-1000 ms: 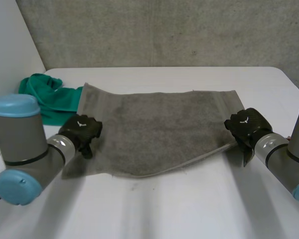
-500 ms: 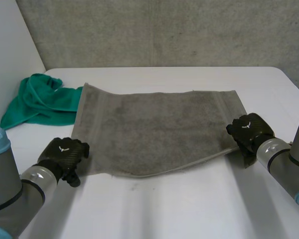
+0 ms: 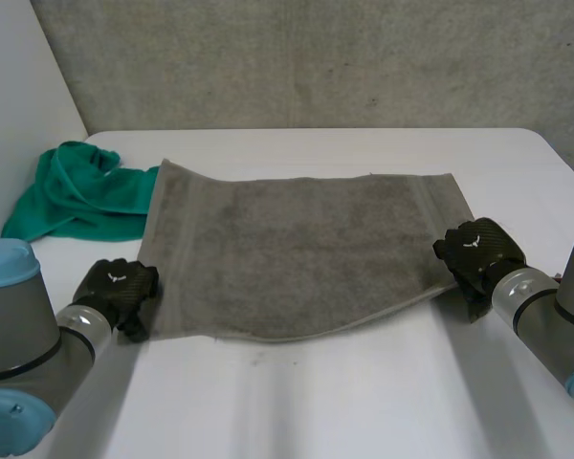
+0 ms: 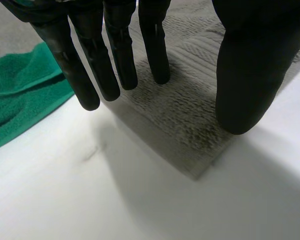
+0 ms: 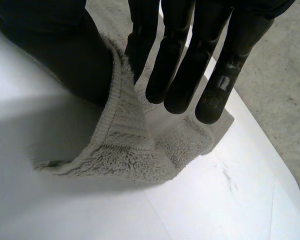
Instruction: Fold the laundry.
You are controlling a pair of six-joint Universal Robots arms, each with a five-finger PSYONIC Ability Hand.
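Observation:
A grey towel (image 3: 297, 253) lies spread flat across the white table (image 3: 325, 402). My left hand (image 3: 120, 287) is at the towel's near left corner (image 4: 200, 150). Its fingers (image 4: 115, 55) are straight and its thumb (image 4: 250, 65) stands apart, with the corner lying flat between them. My right hand (image 3: 474, 251) is at the near right corner. There the towel's edge (image 5: 130, 150) is raised and pinched between the thumb (image 5: 55, 55) and the fingers (image 5: 180, 65).
A crumpled green cloth (image 3: 72, 196) lies at the table's far left, just beyond the towel's left edge, and also beside my left hand's fingers (image 4: 15, 100). A grey floor shows beyond the table. The table's right edge runs close to my right arm.
My left hand has come off the towel's left edge, drawn back toward me, and settled over the near left corner. My right hand has shifted slightly nearer, holding its corner.

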